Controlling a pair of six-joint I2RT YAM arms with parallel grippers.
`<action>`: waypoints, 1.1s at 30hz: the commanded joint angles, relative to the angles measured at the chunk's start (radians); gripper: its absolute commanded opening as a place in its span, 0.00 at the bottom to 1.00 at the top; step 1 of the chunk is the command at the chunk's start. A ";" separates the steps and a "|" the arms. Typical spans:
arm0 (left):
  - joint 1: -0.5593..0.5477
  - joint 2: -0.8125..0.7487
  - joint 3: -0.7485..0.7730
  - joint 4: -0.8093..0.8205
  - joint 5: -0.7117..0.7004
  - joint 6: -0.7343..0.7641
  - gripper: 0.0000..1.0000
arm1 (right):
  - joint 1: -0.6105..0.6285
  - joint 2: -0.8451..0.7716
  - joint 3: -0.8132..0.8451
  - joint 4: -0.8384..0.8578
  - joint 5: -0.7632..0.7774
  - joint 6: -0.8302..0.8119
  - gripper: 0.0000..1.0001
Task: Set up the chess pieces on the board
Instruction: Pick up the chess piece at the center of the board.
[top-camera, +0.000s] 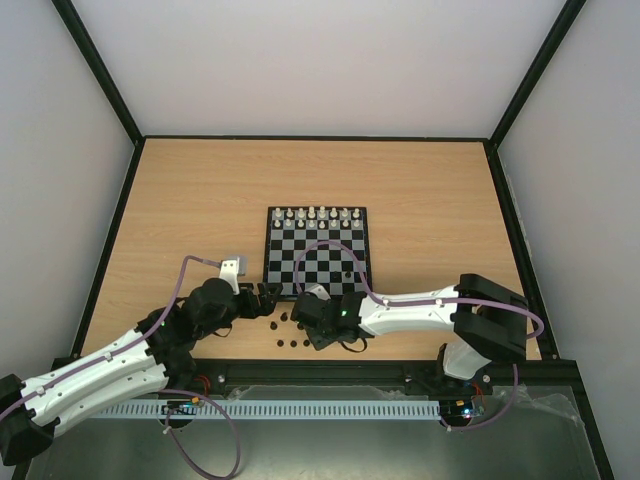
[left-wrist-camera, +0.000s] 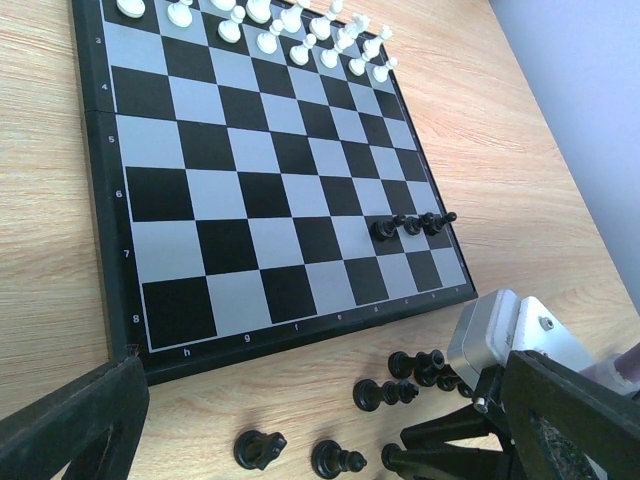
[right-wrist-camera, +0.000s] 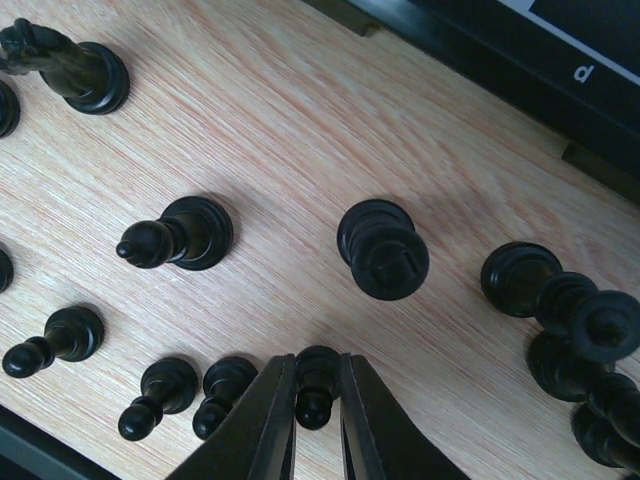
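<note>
A: Where do we have the right gripper?
B: Low over the table, at 6 o'clock from the board, just off its near edge. We have it clenched on one pawn, with a finger pressed against each side. Whether the pawn is off the wood we cannot tell.
A: What crowds it?
B: Plenty: two pawns stand just beside it at 9 o'clock, the nearer one almost against the finger on that side. A big piece stands at 1 o'clock, apart from the fingers. A tight clump fills 3 o'clock, its pieces touching one another.
A: And the rest of the dark pieces?
B: Most are loose on the table along the board's near edge, between our two grippers. A short row of them stands on the board, at 4 o'clock from its centre, by the right border.
A: The left gripper?
B: Released, with its fingers spread wide and holding nothing. We see it at 7 o'clock from the board, near the corner, apart from the right gripper.
A: Anything else in the way?
B: The white pieces line the board's 12 o'clock edge, well apart from our work. In the top view the right arm's purple cable loops over the board's near half and hides a few squares.
</note>
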 joint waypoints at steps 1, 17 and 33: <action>-0.005 -0.009 -0.009 -0.004 -0.012 -0.003 0.99 | 0.008 0.015 0.023 -0.017 0.013 -0.002 0.13; -0.004 -0.011 -0.007 -0.007 -0.012 0.000 1.00 | 0.008 -0.086 0.039 -0.084 0.026 -0.002 0.01; -0.004 0.011 0.006 0.000 -0.009 0.009 1.00 | -0.069 -0.243 0.184 -0.319 0.143 -0.074 0.01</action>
